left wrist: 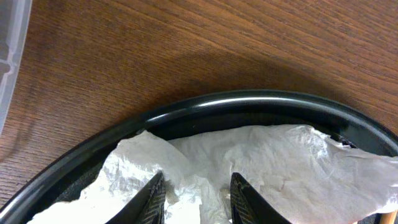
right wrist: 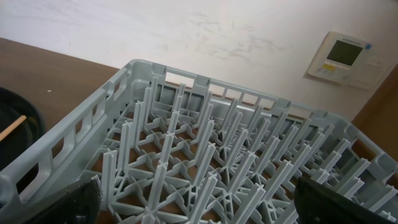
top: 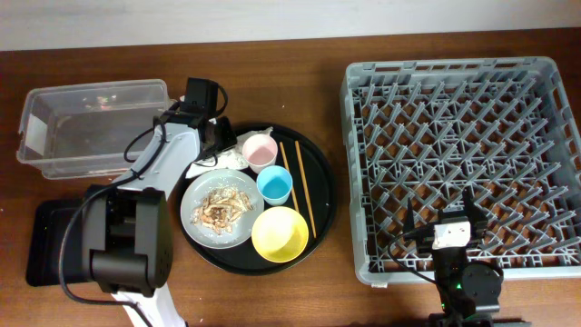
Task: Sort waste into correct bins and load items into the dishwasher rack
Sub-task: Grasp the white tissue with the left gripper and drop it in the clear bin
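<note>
In the overhead view, the left hand [top: 216, 145] is seen low over the rear edge of the large round black tray [top: 324, 195]. It is at the crumpled white paper napkin [top: 232, 162], which lies just beside the small pink cup [top: 259, 152]. On the same tray are found the light-blue cup [top: 274, 185], the yellow bowl [top: 279, 233], the two wooden chopsticks [top: 305, 191] and the grey-white plate [top: 193, 222] carrying the shredded food scraps [top: 222, 208]. The clear plastic tub [top: 91, 127] and the flat black tray [top: 45, 245] are placed on the bench [top: 300, 82] near this arm, and nothing is seen yet in the dishwasher rack [top: 463, 163]. In the left wrist view, the fingers [left wrist: 154, 198] are held apart, with a raised fold of the napkin between them; their tips are set into the paper, but nothing is clamped yet. The step in hand is judged to be the grasp of the napkin. It will be done well if the fold is taken deep, not only at a thin edge, and if the paper is then lifted straight up, so that the pink cup is not pushed and the loose part is carried clear over the tray rim. In the right wrist view, the right hand [right wrist: 196, 186] is shown spread wide and empty over the pegs of the rack.
</note>
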Controlling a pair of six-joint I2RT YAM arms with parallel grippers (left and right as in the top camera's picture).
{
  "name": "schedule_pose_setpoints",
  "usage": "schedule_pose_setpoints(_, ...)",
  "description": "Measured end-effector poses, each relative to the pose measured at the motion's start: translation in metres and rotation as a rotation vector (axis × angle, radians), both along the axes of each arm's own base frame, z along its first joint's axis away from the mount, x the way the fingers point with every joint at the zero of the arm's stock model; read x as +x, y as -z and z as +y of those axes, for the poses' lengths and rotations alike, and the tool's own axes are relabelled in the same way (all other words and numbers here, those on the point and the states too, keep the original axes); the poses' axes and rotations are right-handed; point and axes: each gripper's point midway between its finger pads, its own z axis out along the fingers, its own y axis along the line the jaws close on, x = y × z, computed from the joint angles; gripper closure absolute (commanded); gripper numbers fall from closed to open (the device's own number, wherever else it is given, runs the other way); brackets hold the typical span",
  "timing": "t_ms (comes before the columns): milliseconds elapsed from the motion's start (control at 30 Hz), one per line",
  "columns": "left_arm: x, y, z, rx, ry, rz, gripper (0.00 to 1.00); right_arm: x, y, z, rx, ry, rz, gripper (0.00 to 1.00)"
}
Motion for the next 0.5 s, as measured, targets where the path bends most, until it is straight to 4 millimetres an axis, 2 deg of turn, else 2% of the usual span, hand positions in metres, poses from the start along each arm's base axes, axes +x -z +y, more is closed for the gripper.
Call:
schedule_pose_setpoints(33, 0.000, 0.000, 0.000, -0.003, -0.007, 0.000, 0.95, 0.000, 0.000, 0.000, 0.000, 0.000, 0.000, 0.01)
schedule_pose_setpoints(67, 0.000, 0.000, 0.000, -0.005, -0.011, -0.001, 0.99, 0.000, 0.000, 0.000, 0.000, 0.000, 0.000, 0.01)
schedule_pose_setpoints(167, -0.006, 0.001, 0.001, 0.000, -0.013, 0.033, 0.99, 0.000, 0.000, 0.000, 0.000, 0.000, 0.000, 0.01)
schedule_pose_setpoints(233, -0.009, -0.009, 0.002, 0.002, -0.013, 0.045, 0.99, 0.000, 0.000, 0.000, 0.000, 0.000, 0.000, 0.01)
schedule_pose_setpoints(300, -0.015, -0.036, 0.003, -0.002, -0.013, 0.019, 0.99, 0.000, 0.000, 0.000, 0.000, 0.000, 0.000, 0.01)
schedule_pose_setpoints(333, -0.022, -0.069, 0.004, -0.009, -0.013, -0.023, 0.99, 0.000, 0.000, 0.000, 0.000, 0.000, 0.000, 0.01)
schedule_pose_setpoints(400, -0.035, -0.114, 0.006, -0.019, -0.014, -0.093, 0.99, 0.000, 0.000, 0.000, 0.000, 0.000, 0.000, 0.01)
schedule_pose_setpoints(500, -0.047, -0.152, 0.008, -0.032, -0.014, -0.168, 0.99, 0.000, 0.000, 0.000, 0.000, 0.000, 0.000, 0.01)
